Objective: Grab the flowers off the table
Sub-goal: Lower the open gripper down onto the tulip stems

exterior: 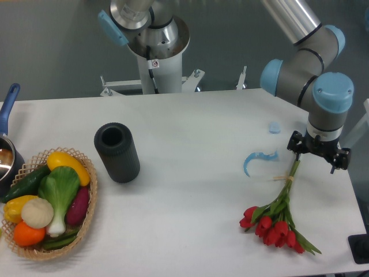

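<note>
The flowers point(275, 222), red tulips with long green stems tied with a pale band, lie on the white table point(190, 196) at the front right. The blooms point towards the front edge and the stem ends point back right. My gripper point(319, 152) hangs straight down at the right edge of the table, right over the stem ends. The tips of the stems disappear under its black body. Its jaws are open, but I cannot tell from this view whether they touch the stems.
A curved light-blue plastic piece point(256, 158) lies just left of the stems, and a small blue bit point(274, 127) lies behind it. A black cylinder point(117, 152) stands at centre left. A wicker basket of vegetables point(49, 202) and a pot point(6, 156) sit at the far left.
</note>
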{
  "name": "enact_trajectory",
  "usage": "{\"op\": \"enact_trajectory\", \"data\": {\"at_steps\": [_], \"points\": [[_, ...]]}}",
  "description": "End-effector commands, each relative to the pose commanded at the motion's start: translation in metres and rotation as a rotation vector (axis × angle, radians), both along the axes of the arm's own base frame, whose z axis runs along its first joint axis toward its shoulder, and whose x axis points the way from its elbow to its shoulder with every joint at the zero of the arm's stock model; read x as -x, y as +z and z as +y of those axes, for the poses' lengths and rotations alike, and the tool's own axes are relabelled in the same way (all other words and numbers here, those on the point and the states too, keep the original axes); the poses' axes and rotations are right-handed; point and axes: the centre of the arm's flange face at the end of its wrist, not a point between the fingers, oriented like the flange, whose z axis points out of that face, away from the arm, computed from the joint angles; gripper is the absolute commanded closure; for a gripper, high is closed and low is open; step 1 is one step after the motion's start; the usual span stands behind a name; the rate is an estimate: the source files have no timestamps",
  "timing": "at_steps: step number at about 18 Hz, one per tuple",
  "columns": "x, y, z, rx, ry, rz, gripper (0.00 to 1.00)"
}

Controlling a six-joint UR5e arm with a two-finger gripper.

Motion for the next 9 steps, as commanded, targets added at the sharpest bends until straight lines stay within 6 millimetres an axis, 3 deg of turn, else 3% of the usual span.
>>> {"op": "enact_trajectory", "data": {"at_steps": [6, 9], "points": [[0.001, -0.002, 0.004, -0.015, -0.002, 0.037, 0.00], [-0.001, -0.016, 0.009, -0.025, 0.042, 0.030, 0.00]]}}
